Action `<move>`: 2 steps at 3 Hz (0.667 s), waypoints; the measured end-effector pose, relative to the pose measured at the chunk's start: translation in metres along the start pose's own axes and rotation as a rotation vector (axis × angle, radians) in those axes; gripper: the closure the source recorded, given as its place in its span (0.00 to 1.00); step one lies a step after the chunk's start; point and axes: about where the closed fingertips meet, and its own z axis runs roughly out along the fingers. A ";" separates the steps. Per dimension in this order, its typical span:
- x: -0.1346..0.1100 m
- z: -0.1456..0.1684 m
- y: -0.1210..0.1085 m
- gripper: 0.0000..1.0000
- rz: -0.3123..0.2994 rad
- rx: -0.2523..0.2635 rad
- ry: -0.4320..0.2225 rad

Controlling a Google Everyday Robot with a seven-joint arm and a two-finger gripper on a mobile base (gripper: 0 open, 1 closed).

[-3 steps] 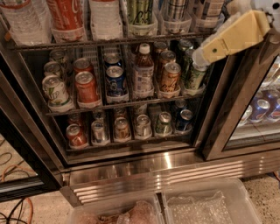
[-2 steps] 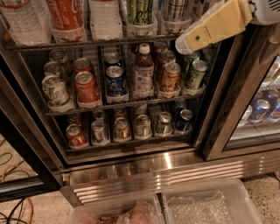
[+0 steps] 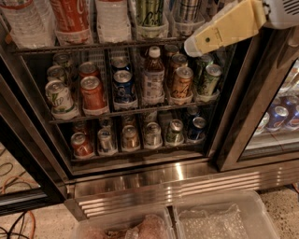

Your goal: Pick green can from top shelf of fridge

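The green can (image 3: 152,11) stands on the top shelf (image 3: 93,45) of the fridge (image 3: 236,116), in a whitish lane tray, with its top cut off by the frame edge. A red bottle (image 3: 70,16) and an empty white lane tray stand left of it, and a striped silver can (image 3: 188,9) stands to its right. My gripper (image 3: 190,46), on a cream-coloured arm coming in from the upper right, is in front of the shelf's edge. It is to the right of the green can, a little below it, and apart from it.
The middle rack holds short cans and a capped bottle (image 3: 153,79). The lower rack holds more short cans (image 3: 131,137). The ribbed steel base (image 3: 163,182) lies below. Clear plastic bins (image 3: 215,219) sit on the floor in front, with cables (image 3: 14,219) at the left. The right compartment holds blue cans (image 3: 279,116).
The arm and gripper have moved left and up, from in front of the middle rack's right cans to the top shelf's edge. The cans have not moved.
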 end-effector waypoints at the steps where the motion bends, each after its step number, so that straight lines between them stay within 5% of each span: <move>1: 0.003 0.016 0.014 0.00 0.080 -0.005 -0.087; 2: -0.001 0.034 0.026 0.00 0.187 0.011 -0.217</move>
